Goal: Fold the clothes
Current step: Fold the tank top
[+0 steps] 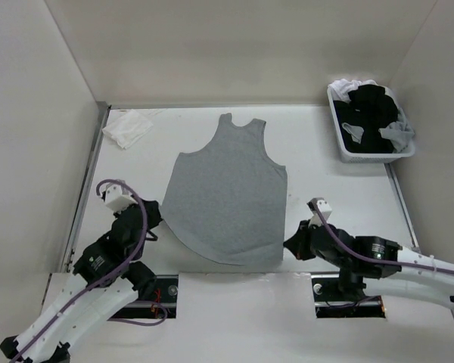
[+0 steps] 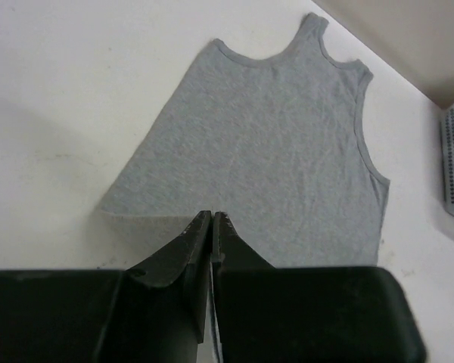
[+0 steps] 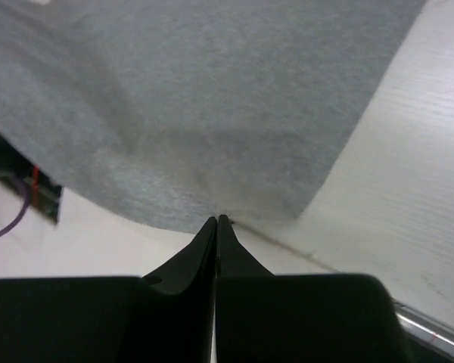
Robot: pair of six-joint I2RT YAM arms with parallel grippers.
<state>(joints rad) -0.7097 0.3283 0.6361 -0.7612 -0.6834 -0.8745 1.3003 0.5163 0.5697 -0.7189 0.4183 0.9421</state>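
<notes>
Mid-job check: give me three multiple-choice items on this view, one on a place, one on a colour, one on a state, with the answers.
1. Where does the laundry basket stand on the table?
A. far right corner
B. far left corner
C. between the arms' bases

2. What colour is the shirt spread flat on the table?
A. black
B. grey
C. red

3. How do the jaws of the two hands stand?
A. both wide open
B. left open, right shut
C. both shut

Answers:
1 A: in the overhead view the laundry basket sits at the top right, and the far left corner holds only a small white cloth.
2 B: the shirt is plain heather grey.
3 C: the left hand and the right hand each show their fingers pressed together in their wrist views.
</notes>
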